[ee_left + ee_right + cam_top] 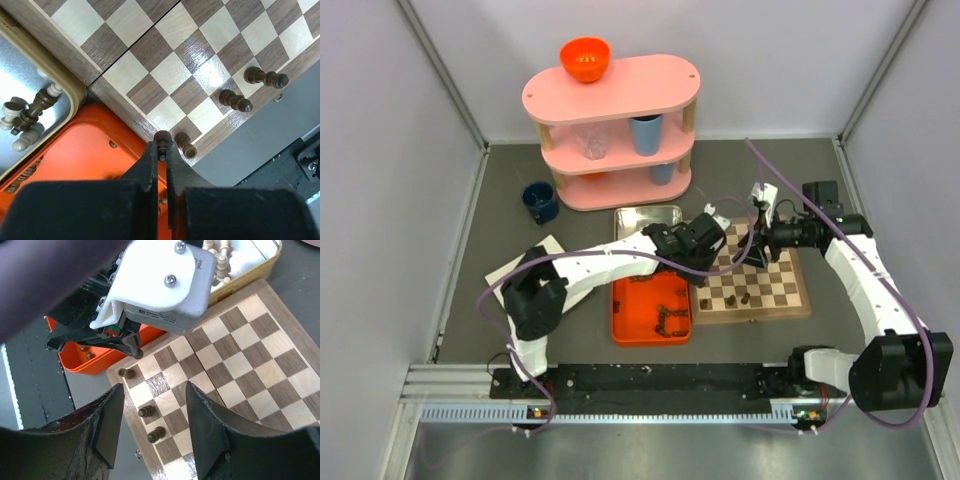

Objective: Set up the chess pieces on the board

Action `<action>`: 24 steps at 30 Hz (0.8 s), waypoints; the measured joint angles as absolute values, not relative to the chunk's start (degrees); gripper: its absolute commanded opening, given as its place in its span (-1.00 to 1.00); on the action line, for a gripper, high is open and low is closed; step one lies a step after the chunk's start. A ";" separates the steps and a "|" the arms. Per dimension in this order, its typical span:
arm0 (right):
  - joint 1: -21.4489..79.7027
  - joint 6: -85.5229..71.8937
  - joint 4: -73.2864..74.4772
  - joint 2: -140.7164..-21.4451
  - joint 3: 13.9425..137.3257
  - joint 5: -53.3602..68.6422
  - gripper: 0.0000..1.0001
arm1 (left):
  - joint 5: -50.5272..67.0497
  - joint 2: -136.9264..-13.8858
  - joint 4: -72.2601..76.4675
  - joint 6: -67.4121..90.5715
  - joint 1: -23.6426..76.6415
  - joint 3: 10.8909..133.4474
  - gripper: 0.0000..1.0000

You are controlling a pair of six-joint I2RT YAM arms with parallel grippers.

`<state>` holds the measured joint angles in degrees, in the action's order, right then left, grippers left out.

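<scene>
The board point(200, 50) fills the left wrist view, its near-left corner beside the orange tray. My left gripper point(161, 147) is shut on a dark pawn point(162, 136) above that corner's border. Three dark chess pieces stand along the near edge row: a pawn point(186, 145), a second piece point(236, 101) and a third point(265, 77). My right gripper point(155, 410) hovers open above the board point(250, 355) with nothing held; two of those pieces point(146, 411) show on the squares below its gap. From above, the left gripper point(704, 280) and right gripper point(757, 252) meet over the board point(790, 290).
An orange tray point(632, 300) with dark pieces lies left of the board. A silver tin point(630, 220) behind it holds cream pieces point(22, 142). A pink shelf point(610, 100) with cups and an orange bowl point(585, 58) stands at the back, with a dark blue mug point(540, 200) beside it.
</scene>
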<state>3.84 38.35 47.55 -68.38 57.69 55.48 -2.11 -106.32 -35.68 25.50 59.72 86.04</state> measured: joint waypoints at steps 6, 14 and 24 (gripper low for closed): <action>2.20 38.15 47.53 -68.38 57.69 54.41 0.05 | -1.30 -109.06 -34.50 25.34 59.72 87.57 -1.00; 1.61 37.39 47.48 -68.40 57.69 53.74 0.05 | -0.84 -111.57 -33.41 25.32 59.72 88.51 -1.00; 0.95 36.82 47.31 -68.42 57.69 53.10 0.05 | -0.86 -113.78 -33.10 25.34 59.77 88.86 -1.00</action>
<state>0.95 36.82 47.31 -68.42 57.69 53.10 -0.86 -113.78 -33.10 25.34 59.77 88.86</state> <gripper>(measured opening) 0.524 0.036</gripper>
